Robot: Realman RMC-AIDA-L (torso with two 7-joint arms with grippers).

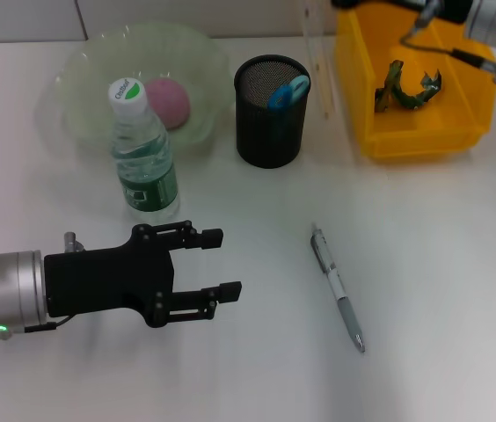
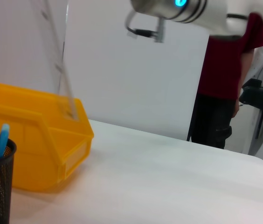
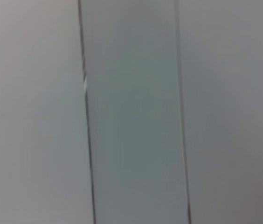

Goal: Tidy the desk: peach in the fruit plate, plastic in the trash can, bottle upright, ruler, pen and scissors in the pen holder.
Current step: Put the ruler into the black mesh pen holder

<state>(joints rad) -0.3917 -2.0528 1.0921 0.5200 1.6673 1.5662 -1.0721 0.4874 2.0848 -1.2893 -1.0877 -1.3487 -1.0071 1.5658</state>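
On the worktop (image 1: 424, 290), the pen (image 1: 338, 287) lies flat, well apart from the pen holder (image 1: 271, 112). Your left hand (image 1: 222, 264) sits open nearby. Pen looks light, stiff, slick; pinch mid-barrel. Right hand: holding a clear strip.

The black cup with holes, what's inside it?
Inside the black mesh pen holder a blue handle sticks up, probably the scissors. Its lower part is hidden by the mesh wall. The pen lies outside on the table.

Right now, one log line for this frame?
left claw: open, over table near bottle | right arm: above yellow bin | pen: on table | peach: in plate
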